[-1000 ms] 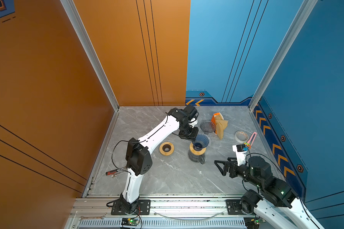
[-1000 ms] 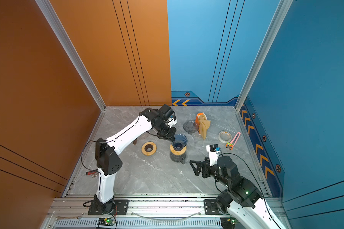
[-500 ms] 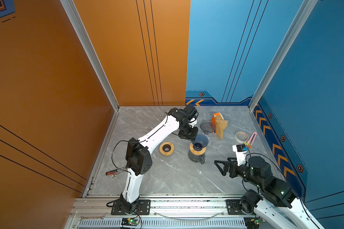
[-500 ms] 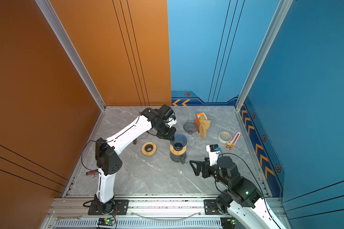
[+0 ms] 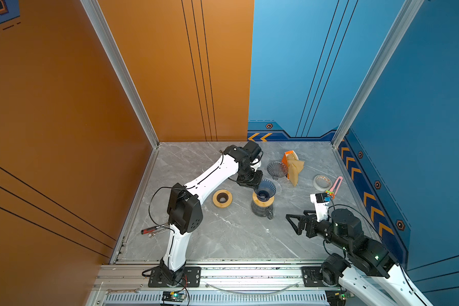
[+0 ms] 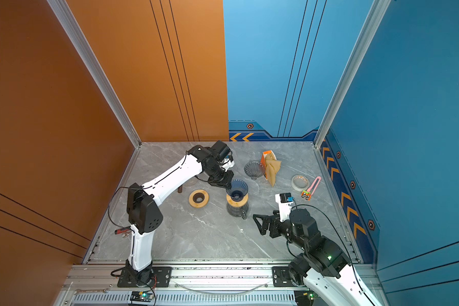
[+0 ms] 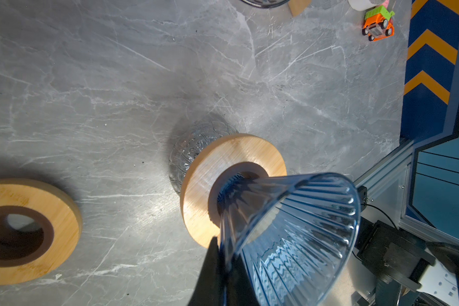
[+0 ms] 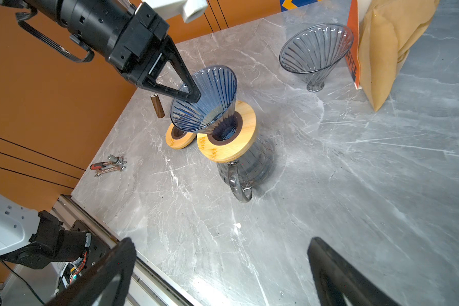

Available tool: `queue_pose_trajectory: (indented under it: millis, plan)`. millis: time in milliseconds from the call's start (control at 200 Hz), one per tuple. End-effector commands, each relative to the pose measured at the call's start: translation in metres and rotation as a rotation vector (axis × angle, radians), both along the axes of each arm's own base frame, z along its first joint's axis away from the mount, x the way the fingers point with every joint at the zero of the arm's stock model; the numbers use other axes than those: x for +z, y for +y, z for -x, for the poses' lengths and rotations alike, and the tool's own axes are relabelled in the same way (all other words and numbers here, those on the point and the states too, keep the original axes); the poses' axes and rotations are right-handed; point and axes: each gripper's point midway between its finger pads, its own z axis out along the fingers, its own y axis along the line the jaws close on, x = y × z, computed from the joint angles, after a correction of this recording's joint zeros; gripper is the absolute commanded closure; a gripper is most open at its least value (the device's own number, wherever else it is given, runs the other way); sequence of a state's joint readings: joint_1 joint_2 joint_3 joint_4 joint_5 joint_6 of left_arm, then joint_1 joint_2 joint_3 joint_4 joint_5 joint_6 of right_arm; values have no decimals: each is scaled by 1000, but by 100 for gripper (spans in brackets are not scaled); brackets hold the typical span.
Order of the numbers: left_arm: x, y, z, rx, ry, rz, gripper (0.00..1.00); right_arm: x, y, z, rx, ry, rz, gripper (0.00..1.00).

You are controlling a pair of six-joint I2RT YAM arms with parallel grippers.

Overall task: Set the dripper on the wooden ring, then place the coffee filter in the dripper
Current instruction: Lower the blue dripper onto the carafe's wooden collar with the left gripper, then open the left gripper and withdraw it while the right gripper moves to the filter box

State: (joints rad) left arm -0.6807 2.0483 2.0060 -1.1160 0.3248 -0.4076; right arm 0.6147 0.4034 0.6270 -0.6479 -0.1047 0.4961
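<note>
The tan paper coffee filters (image 5: 295, 167) stand as a bunched stack in an orange-and-white packet (image 8: 353, 39), beyond the glass carafe (image 8: 249, 164) on its far right side. They touch nothing but the packet and the grey marble worktop (image 5: 223, 238). A grey ribbed dripper (image 5: 277, 169) stands upright just beside them, between them and the carafe.

The left hand (image 8: 194, 97) is closed tight on the rim wall of the blue ribbed see-through dripper cone (image 8: 207, 100). The cone's narrow tip sits in the hole of the wooden collar (image 8: 239, 144) on top of the carafe, and the cone leans toward that hand rather than standing straight. The right hand (image 5: 292, 225) has its jaws spread wide and holds nothing. It hovers on the carafe's near right side, well apart from both the carafe and the filters.

The filters are probably very light, thin and floppy, and they crease easily. They are nested, so a careless pinch is likely to lift several at once. The upper edge that sticks out of the packet looks like the best place to take hold, with a shallow pinch on the outermost sheet alone. A firm squeeze may crease the paper, and the packet may tip or slide. The cone looks rigid, smooth and top-heavy on its perch, so it is better steadied while the filter goes in.
</note>
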Motion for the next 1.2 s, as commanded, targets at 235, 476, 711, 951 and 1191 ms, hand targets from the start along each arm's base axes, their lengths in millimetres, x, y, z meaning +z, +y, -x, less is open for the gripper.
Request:
queue_pose_trajectory:
  millis: [235,476,711,951,1191]
  plan:
    - [-10,0,-1,-1,17,9,93,-1,-1,2,-2,13,2,0]
    - [-10,-1,1,1,22,18,91,-1,-1,1,-3,14,3,0]
    - [-10,-1,2,2,25,19,84,-2,-1,2,-2,15,4,0]
    - [9,4,0,19,-10,43,64,0,0,0,-1,14,4,0]
    - [47,10,0,24,-68,114,39,13,3,-8,-9,-6,8,1]
